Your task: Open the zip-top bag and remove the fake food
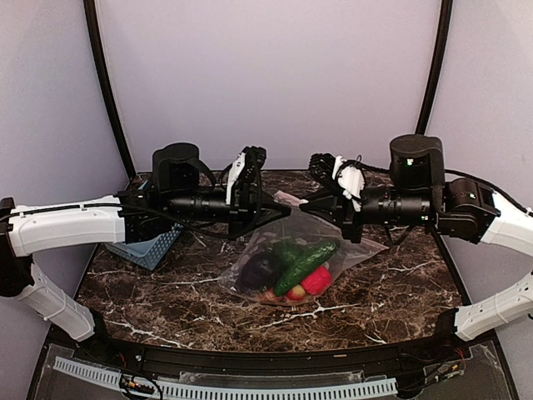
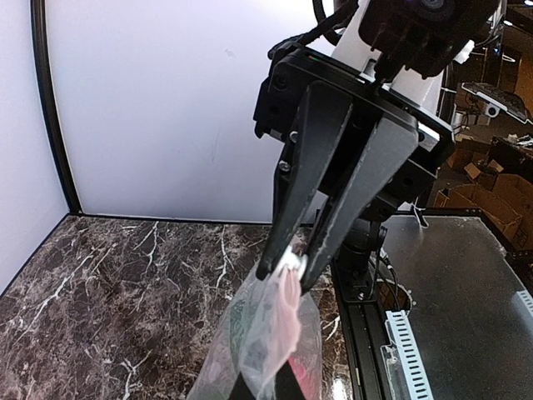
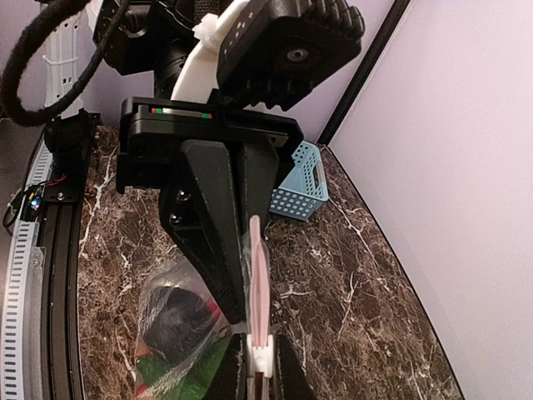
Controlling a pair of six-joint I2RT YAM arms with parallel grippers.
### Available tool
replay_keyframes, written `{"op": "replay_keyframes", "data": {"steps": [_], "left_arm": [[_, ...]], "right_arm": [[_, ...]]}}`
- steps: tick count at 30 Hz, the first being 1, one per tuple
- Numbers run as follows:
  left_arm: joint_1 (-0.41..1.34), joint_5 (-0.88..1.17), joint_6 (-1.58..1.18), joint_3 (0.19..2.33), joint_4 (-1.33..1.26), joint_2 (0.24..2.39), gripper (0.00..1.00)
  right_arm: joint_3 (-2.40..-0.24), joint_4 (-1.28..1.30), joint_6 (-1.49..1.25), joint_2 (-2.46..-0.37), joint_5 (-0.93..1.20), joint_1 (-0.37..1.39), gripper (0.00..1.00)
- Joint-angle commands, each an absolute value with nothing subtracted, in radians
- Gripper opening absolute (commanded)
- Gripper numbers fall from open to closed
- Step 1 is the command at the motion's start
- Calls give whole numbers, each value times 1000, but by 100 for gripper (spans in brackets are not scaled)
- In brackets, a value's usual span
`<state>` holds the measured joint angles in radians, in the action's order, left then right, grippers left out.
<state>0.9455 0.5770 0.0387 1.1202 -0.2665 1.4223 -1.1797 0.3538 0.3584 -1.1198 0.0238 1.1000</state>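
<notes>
The zip-top bag [image 1: 354, 247] hangs between the two arms over the middle of the worktop [image 1: 166, 300], its loaded belly sagging down toward the marble. The left pincer [image 1: 279, 210] is clamped on one side of the bag's top edge and the right pincer [image 1: 310, 200] on the white zip slider, their tips almost touching. The pink zip strip [image 3: 260, 279] runs as one flat band in the right wrist view, so the seal looks unopened, though I cannot be sure.

The main risk is slippage. The film is thin and glossy, and the cucumber [image 1: 306, 262], eggplant [image 1: 260, 271] and red pieces [image 1: 316, 282] weigh it down, so a pull could slide the film out of one pincer and drop the bag.

If the right pincer has caught film as well as the slider, drawing apart would only stretch or tear the plastic. If the seal pops suddenly, the fake food [image 1: 291, 271] could spill and roll toward the near edge. The pincers sit so close that a small misjudged move might also knock them together.
</notes>
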Motion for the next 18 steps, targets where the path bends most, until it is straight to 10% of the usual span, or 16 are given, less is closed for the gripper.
{"op": "replay_keyframes", "data": {"steps": [1,18], "left_arm": [[926,595,26,1101,-344,1350,1],[849,565,-10,1040,-420,1288,1]], "right_arm": [[-1143,367,337,-1081,-35,1104,4],[-1018,378,248,-978,-50,1076,4]]}}
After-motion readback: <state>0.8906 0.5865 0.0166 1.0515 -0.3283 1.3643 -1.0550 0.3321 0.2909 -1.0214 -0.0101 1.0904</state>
